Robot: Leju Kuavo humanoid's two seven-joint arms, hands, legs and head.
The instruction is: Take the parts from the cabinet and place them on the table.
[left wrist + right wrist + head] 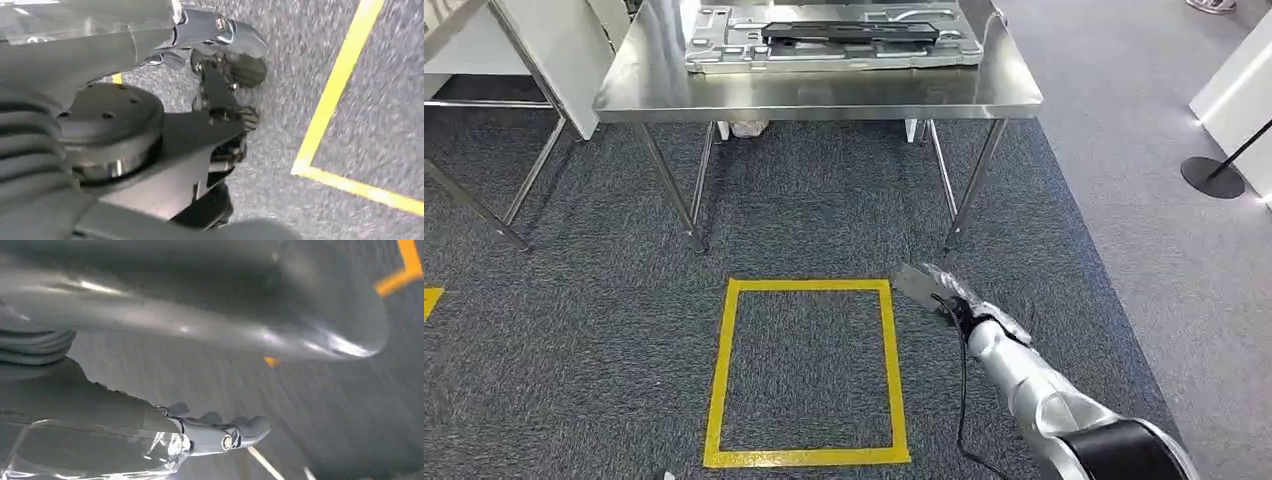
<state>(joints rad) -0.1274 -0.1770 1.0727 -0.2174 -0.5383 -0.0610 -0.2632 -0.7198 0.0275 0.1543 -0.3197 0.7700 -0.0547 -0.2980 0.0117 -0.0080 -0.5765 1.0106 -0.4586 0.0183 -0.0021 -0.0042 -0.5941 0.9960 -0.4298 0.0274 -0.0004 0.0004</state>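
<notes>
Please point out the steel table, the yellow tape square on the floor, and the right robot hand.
steel table [824, 95]: head view, bare front part of its top.
yellow tape square [809, 285]: head view, its far side.
right robot hand [939, 290]: head view, middle of the hand.

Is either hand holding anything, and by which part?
Right hand is empty, it seems; left hand holds nothing.

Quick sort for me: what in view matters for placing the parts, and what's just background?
Job:
steel table
grey tray on it
black part on the tray
right hand

Background:
yellow floor square
black stanchion base
second table
</notes>
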